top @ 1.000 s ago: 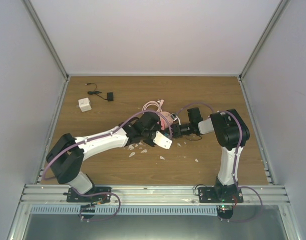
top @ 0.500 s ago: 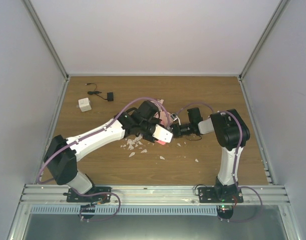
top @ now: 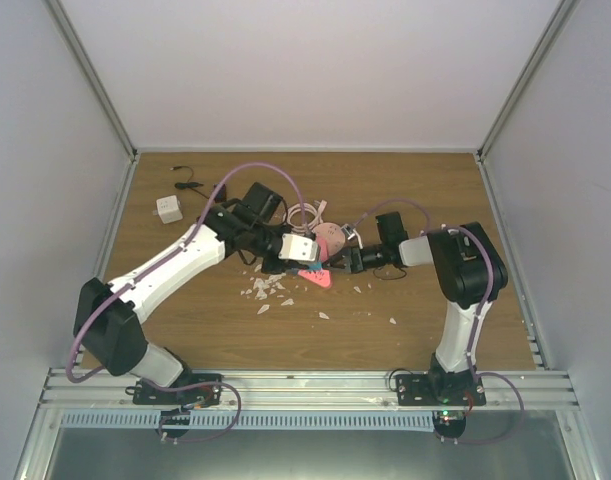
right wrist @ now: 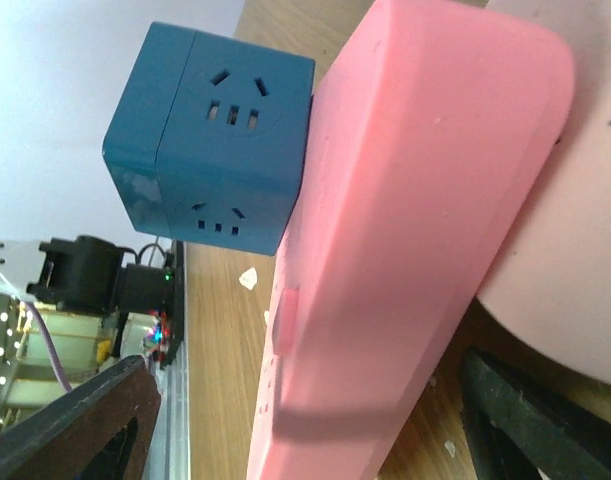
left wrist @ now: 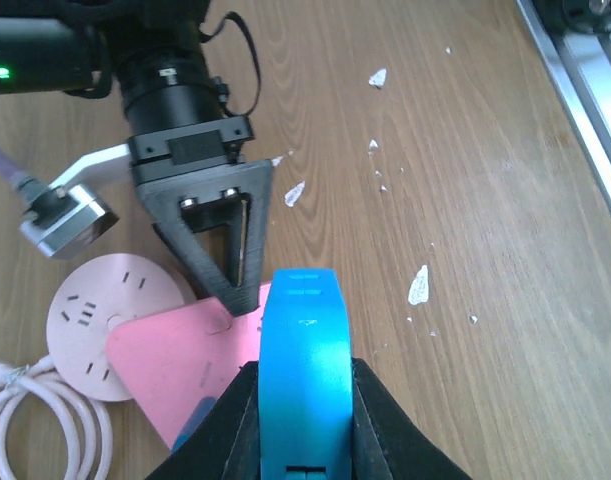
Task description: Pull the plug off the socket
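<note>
A thin light-blue object is clamped between my left gripper's (left wrist: 303, 375) jaws; the left gripper (top: 303, 250) is shut on it at mid-table. In the right wrist view the plug (right wrist: 215, 140) still rests against the face of the salmon-pink socket (right wrist: 415, 250). The socket (left wrist: 180, 360) lies partly under the plug, a corner showing (top: 318, 278). My right gripper (right wrist: 305, 400) is open, its fingers (right wrist: 75, 430) wide on either side of the socket's edge without touching it. That gripper (top: 337, 262) reaches in from the right.
A round pink disc (top: 332, 238) with a coiled white cable (top: 305, 213) lies just behind the socket. White scraps (top: 270, 290) litter the wood. A white adapter (top: 168, 209) and a black lead (top: 210, 190) sit far left. A metal rail (top: 305, 385) runs along the near edge.
My right gripper has opened off the socket. The left arm has swung back and to the left with the light-blue object, and the socket has shifted with it.
</note>
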